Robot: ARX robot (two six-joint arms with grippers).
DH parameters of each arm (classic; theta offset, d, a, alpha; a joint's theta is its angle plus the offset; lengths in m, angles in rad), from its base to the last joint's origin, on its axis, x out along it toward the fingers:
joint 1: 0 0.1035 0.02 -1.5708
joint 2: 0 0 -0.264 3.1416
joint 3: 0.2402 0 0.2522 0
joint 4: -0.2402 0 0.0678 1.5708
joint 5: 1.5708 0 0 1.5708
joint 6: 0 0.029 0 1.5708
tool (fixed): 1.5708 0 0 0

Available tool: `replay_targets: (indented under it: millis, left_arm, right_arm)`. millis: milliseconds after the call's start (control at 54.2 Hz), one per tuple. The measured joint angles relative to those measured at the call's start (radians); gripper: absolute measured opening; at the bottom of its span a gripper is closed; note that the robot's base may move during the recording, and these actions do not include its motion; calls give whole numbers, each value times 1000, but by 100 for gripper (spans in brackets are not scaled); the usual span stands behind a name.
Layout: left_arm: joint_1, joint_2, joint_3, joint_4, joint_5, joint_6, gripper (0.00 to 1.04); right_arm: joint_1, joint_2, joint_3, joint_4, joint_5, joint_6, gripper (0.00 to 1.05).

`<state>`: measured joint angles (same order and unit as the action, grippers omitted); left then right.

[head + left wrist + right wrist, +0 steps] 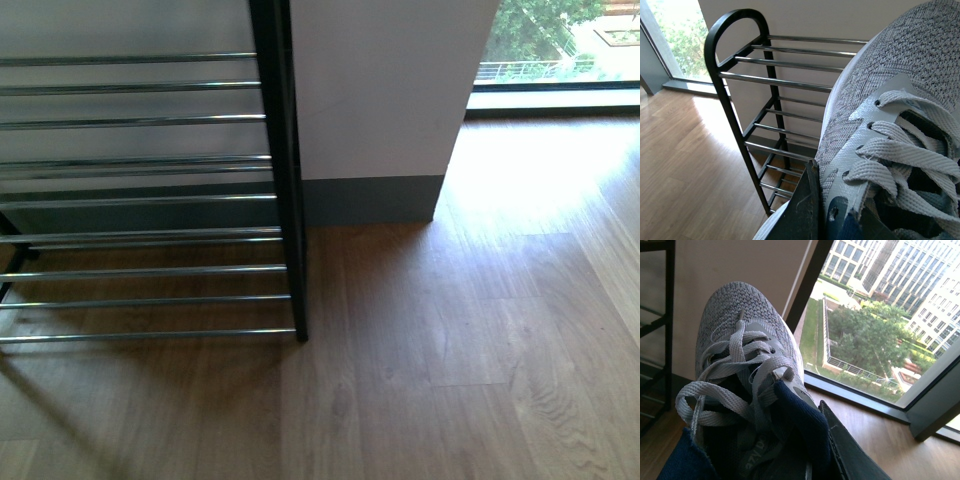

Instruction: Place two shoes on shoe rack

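Note:
Each of my grippers holds one grey knit sneaker in the air. In the left wrist view the sneaker (890,85) fills the right side, its white laces toward the camera. My left gripper (827,202) is shut on its side, with a dark finger (802,210) pressed against the upper. My right gripper (805,432) is shut on the collar of the other sneaker (742,320), whose toe points away and whose dark blue lining shows. The shoe rack (150,235), with chrome bars and a black side frame, stands at the left of the front view, where neither arm shows. It appears again beyond the left sneaker as the rack (765,80).
A white wall (385,90) with a grey skirting board stands behind the rack. A floor-to-ceiling window (875,320) lies to the right. Wood floor (450,360) stretches in front of the rack and to its right.

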<state>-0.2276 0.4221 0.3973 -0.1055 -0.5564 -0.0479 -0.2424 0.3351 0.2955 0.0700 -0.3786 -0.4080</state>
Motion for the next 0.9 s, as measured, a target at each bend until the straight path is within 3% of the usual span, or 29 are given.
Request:
replay_targets:
  millis: [904]
  left_arm:
    - [0, -1, -2, 0, -2, 2, 1]
  right_arm:
    - [0, -2, -8, 0, -6, 1, 1]
